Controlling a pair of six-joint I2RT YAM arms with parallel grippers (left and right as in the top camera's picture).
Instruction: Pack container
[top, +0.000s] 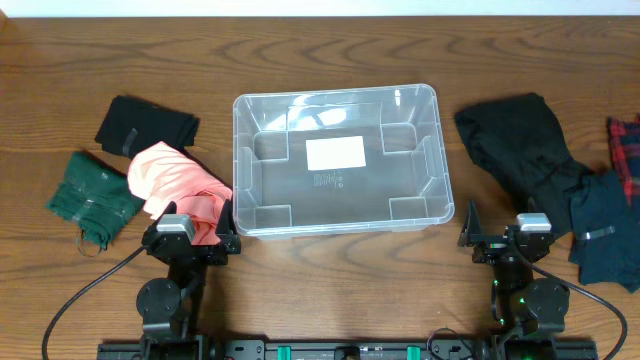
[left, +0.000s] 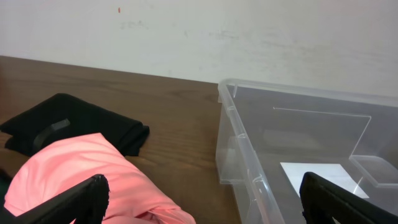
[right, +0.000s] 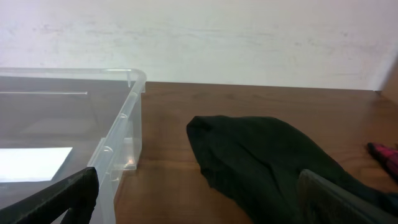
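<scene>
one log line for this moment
container: empty | left gripper: open, near pink cloth | right gripper: open, near black cloth | nothing packed

Clear rectangular container (top: 436, 160), empty, upright, open-topped, mid-table

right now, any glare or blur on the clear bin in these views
Overhead: sharp, even light, small glare spots on the container rim. Left wrist: soft, its walls look hazy. Right wrist: soft too, black cloth shows little detail.

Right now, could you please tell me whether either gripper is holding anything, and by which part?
Nothing is held: the left gripper and the right gripper both have open, empty jaws.
</scene>
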